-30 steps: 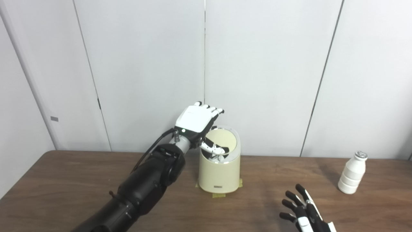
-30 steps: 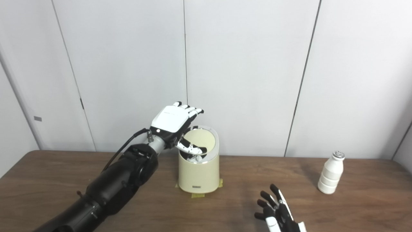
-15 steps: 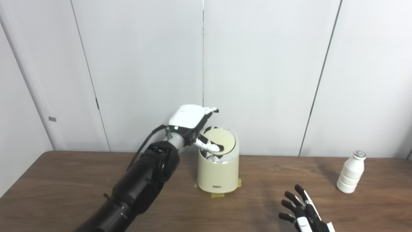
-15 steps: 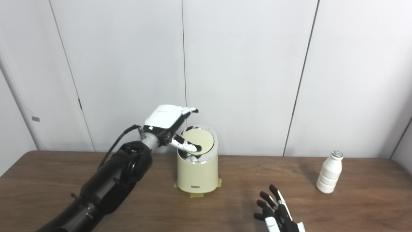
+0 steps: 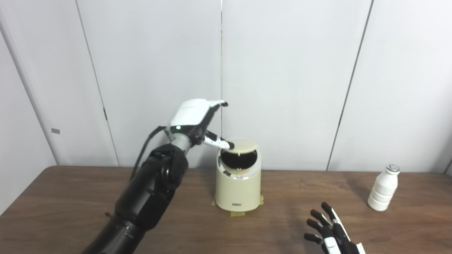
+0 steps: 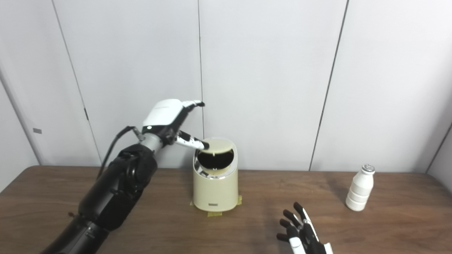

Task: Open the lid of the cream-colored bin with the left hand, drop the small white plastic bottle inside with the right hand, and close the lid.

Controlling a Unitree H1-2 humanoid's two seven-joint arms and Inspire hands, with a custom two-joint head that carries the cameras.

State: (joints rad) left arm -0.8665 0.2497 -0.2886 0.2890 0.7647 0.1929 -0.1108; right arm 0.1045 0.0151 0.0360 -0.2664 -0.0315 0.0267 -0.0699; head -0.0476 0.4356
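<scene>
Plain white wall panels behind, brown wooden table (image 5: pixel 70 197) in front, nothing fancy. Going left to right: the left hand (image 5: pixel 196 118) is raised up just left of the bin (image 5: pixel 238 183), fingers close together and gripping nothing, thumb (image 5: pixel 219 142) poking toward the raised lid (image 5: pixel 243 143). Can't tell if the thumb actually touches the lid edge or just sits next to it. The lid looks only partly raised and still covers the back of the bin's dark mouth, so I'd say the opening step is still under way.

Down at the bottom edge, the right hand (image 5: pixel 330 234) is low over the table with its fingers spread, empty. The bottle (image 5: pixel 383 189) stands upright well off to that hand's right and farther back, not touched by anything.

Next move as I read it: right hand needs to swing out right and forward, wrap around the bottle body, lift it and carry it back left over the opening. Before that the left hand probably has to lift the lid further.
</scene>
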